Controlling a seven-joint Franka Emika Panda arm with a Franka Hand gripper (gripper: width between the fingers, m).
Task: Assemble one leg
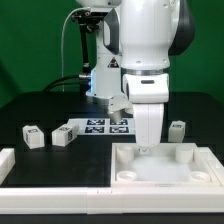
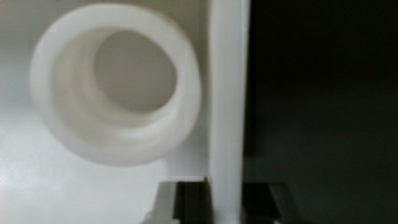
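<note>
The large white panel (image 1: pixel 160 172) with round corner sockets lies at the front right of the exterior view. My gripper (image 1: pixel 147 148) points straight down at its far edge. In the wrist view the two dark fingers (image 2: pixel 187 205) stand on either side of the panel's thin edge (image 2: pixel 228 100), touching it, with a round socket (image 2: pixel 116 90) close beside. The gripper (image 2: pixel 226 198) is shut on that edge. Three legs, small white blocks with marker tags, stand on the black table: two at the exterior view's left (image 1: pixel 32 137) (image 1: pixel 63 135) and one at its right (image 1: pixel 177 129).
The marker board (image 1: pixel 100 126) lies behind the panel, near the arm's base. A white raised border (image 1: pixel 60 198) runs along the front and up the exterior view's left side (image 1: pixel 8 160). A green backdrop stands behind.
</note>
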